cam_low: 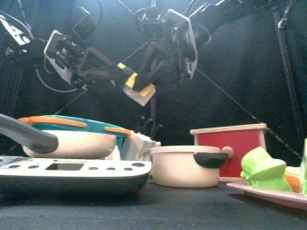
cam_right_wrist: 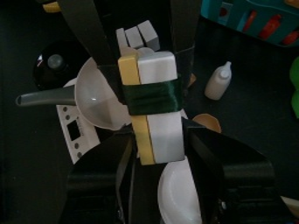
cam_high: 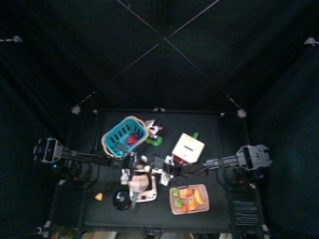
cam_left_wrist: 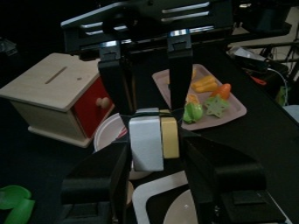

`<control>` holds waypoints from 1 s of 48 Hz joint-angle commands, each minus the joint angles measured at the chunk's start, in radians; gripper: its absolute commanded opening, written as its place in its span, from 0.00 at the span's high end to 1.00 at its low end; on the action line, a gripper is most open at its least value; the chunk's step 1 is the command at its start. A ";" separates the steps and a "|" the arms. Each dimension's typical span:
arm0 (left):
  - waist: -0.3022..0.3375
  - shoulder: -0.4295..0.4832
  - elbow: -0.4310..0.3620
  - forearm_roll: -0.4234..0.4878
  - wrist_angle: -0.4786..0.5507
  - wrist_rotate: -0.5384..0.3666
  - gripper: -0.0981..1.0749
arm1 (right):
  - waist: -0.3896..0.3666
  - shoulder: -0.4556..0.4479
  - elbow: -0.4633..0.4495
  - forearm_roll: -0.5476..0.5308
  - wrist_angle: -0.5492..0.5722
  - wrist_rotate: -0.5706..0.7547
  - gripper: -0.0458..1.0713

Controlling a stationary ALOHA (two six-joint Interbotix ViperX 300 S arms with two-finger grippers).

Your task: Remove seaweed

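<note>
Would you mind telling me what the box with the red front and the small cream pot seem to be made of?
The box looks like pale unfinished wood with a glossy red painted front, a slot cut in its top. The pot looks like smooth moulded plastic, judging by its even sheen, though that is uncertain.

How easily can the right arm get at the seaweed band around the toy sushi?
Probably yes: the right pincer holds the toy sushi up in the air, and its seaweed band lies between that pincer's fingers.
</note>
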 commanded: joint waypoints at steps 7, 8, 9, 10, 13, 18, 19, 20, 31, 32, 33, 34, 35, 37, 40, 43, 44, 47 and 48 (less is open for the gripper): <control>0.006 -0.077 0.025 0.002 -0.012 0.003 0.37 | 0.005 -0.020 -0.012 0.005 0.006 0.003 0.42; 0.006 -0.081 0.029 0.000 -0.012 0.003 0.37 | 0.006 -0.020 -0.011 0.005 0.008 0.003 0.42; 0.006 -0.084 0.032 0.000 -0.014 0.003 0.37 | 0.005 -0.020 -0.012 0.005 0.008 0.003 0.42; 0.006 -0.087 0.035 0.000 -0.012 0.003 0.37 | 0.005 -0.018 -0.011 0.005 0.008 0.003 0.42; 0.006 -0.097 0.044 0.000 -0.014 0.003 0.37 | 0.005 -0.020 -0.009 0.005 0.008 0.003 0.42; 0.006 -0.107 0.049 0.002 -0.012 0.003 0.37 | 0.006 -0.020 -0.005 0.006 0.012 0.003 0.42; 0.006 -0.110 0.049 0.000 -0.012 0.003 0.37 | 0.006 -0.020 -0.003 0.008 0.014 0.003 0.42; 0.006 -0.112 0.051 0.000 -0.012 0.003 0.37 | 0.006 -0.020 -0.002 0.009 0.015 0.003 0.42; 0.006 -0.132 0.067 0.000 -0.012 0.003 0.37 | 0.008 -0.032 0.020 0.017 0.028 0.005 0.42; 0.006 -0.132 0.067 0.002 -0.014 0.003 0.37 | 0.008 -0.034 0.020 0.017 0.029 0.005 0.42; 0.006 -0.132 0.069 0.000 -0.014 0.003 0.37 | 0.008 -0.034 0.021 0.017 0.029 0.005 0.42; 0.006 -0.132 0.069 0.002 -0.012 0.003 0.37 | 0.008 -0.034 0.023 0.018 0.029 0.005 0.42; 0.006 -0.132 0.069 0.000 -0.012 0.003 0.37 | 0.008 -0.035 0.023 0.018 0.028 0.005 0.42; 0.006 -0.132 0.069 0.000 -0.012 0.003 0.37 | 0.008 -0.035 0.025 0.018 0.028 0.003 0.42; 0.006 -0.132 0.069 0.000 -0.012 0.003 0.37 | 0.008 -0.035 0.023 0.018 0.028 0.003 0.42; 0.006 -0.132 0.069 0.000 -0.014 0.003 0.37 | 0.008 -0.035 0.023 0.018 0.028 0.003 0.42; 0.006 -0.133 0.069 0.000 -0.012 0.003 0.37 | 0.008 -0.035 0.023 0.018 0.028 0.003 0.42; 0.006 -0.132 0.069 0.000 -0.012 0.003 0.37 | 0.008 -0.035 0.021 0.018 0.028 0.003 0.42; 0.006 -0.132 0.069 0.000 -0.012 0.003 0.37 | 0.008 -0.035 0.021 0.018 0.029 0.003 0.42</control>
